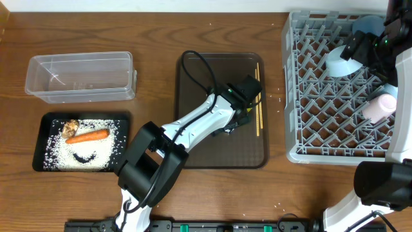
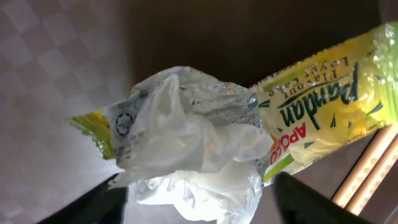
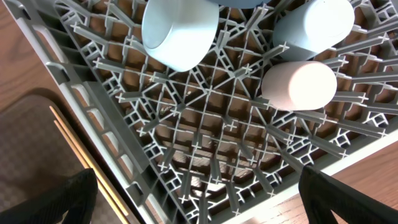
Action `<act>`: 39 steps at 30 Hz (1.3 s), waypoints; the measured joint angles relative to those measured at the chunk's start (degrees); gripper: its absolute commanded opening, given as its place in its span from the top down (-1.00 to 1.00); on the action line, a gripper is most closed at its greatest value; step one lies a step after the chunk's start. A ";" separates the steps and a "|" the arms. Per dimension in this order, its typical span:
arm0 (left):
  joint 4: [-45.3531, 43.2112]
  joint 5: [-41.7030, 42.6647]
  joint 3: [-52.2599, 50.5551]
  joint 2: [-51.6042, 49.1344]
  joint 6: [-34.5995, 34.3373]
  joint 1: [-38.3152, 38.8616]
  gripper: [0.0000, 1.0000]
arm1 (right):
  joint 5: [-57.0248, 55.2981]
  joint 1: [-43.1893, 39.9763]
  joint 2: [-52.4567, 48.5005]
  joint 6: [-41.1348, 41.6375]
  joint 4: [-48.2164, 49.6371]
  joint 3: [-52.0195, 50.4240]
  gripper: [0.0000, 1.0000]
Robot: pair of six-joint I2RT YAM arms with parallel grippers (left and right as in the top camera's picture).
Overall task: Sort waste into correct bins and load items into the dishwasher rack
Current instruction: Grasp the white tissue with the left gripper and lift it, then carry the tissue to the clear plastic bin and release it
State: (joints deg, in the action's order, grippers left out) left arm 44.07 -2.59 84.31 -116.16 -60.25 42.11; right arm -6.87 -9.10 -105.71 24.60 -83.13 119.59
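1. Left gripper (image 2: 199,186): released, fingers astride paper (image 2: 186,143) and wrapper (image 2: 323,112) on brown tray (image 1: 244,145), frame centre; both are mostly hidden under the arm from overhead.
2. Right gripper (image 3: 199,177): released, empty, over rack (image 1: 291,96), right edge.
3. Wrapper print: "Pandan", "Layer Cake", "APO", the rest covered by paper.
4. Chopsticks (image 1: 258,96): along the tray's right rim; open wood between tray and rack.
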 measured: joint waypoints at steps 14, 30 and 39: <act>0.07 -0.90 0.00 0.00 -0.20 1.73 0.53 | 0.00 0.00 0.00 0.00 0.02 0.00 -0.98; 3.61 -1.90 0.00 1.99 0.09 1.70 0.88 | 0.00 0.02 0.00 0.00 0.02 0.00 -0.98; 5.18 -2.12 0.07 15.85 1.84 1.66 0.88 | 0.00 0.02 0.00 0.00 0.02 0.00 -0.98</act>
State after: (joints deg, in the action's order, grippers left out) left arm 49.25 -4.71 84.38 -100.31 -58.41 43.77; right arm -6.87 -9.08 -105.71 24.60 -83.11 119.59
